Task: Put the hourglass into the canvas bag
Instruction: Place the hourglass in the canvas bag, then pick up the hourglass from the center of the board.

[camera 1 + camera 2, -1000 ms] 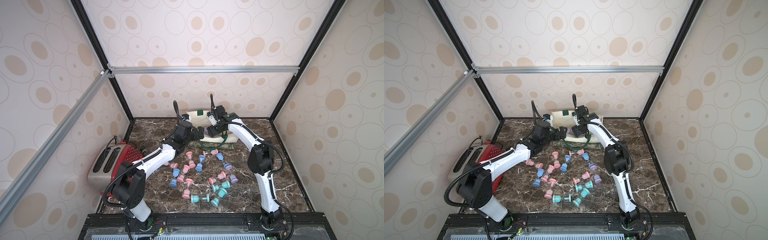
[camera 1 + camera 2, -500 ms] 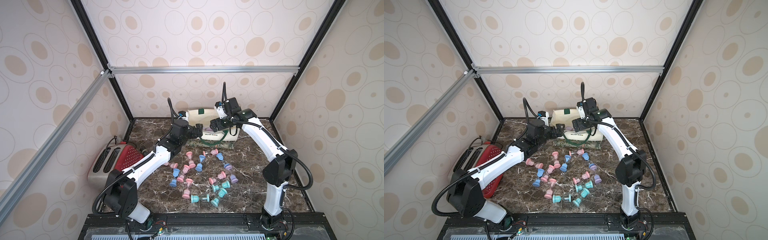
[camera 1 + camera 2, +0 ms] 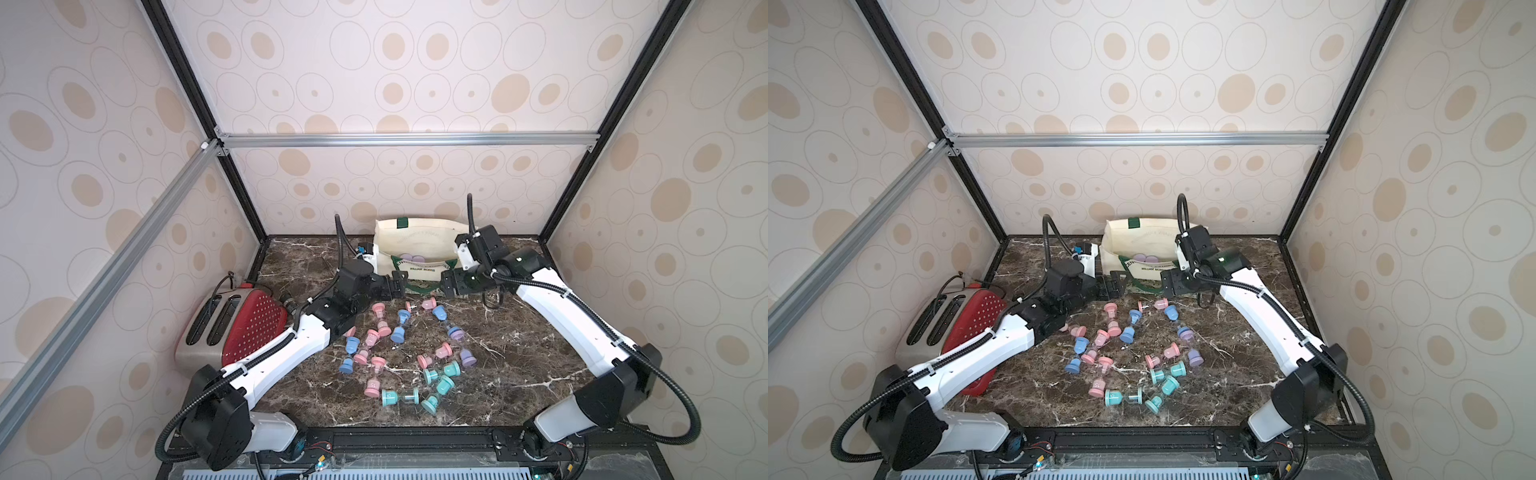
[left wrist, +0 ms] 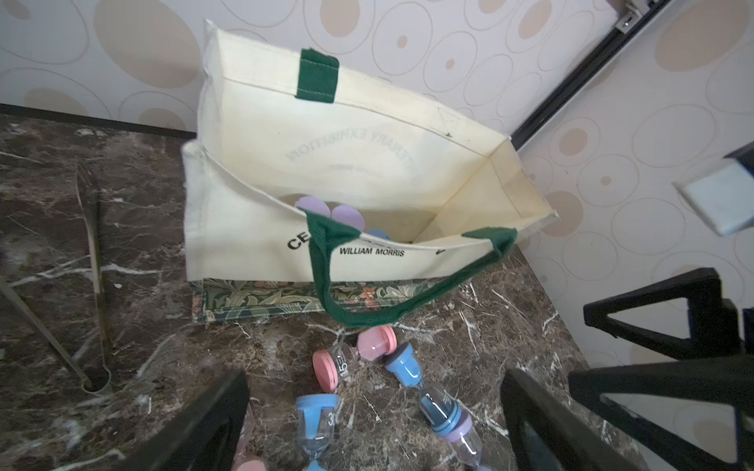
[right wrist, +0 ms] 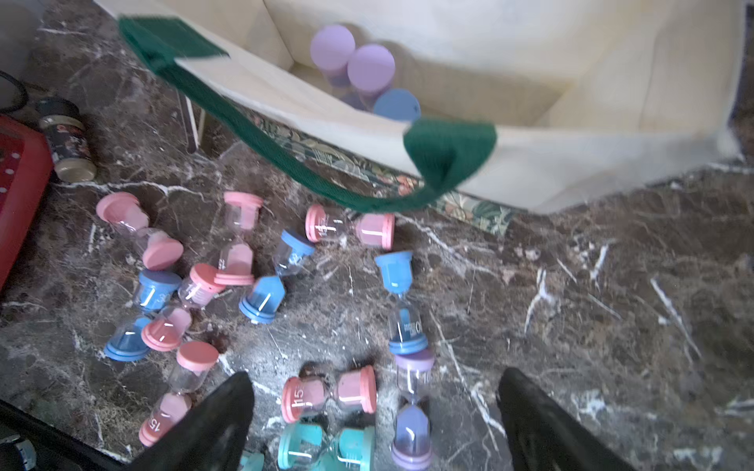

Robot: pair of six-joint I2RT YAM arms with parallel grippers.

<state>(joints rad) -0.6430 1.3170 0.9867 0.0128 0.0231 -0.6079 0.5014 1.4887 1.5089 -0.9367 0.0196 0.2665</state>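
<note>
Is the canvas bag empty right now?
Not empty: two purple hourglass caps and one blue cap show inside the canvas bag.

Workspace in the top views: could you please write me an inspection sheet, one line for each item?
Surface: dark marble tabletop, white veins.
Job's things: canvas bag open at the back; bagged hourglasses, three caps visible; loose hourglasses lie scattered in front.
Clutter: red toaster, small jar, metal tongs.
Grippers: left gripper and right gripper open, empty, before the bag.
Cables: black hoses on both arms; toaster cord.
Surroundings: patterned walls, aluminium bar.
</note>
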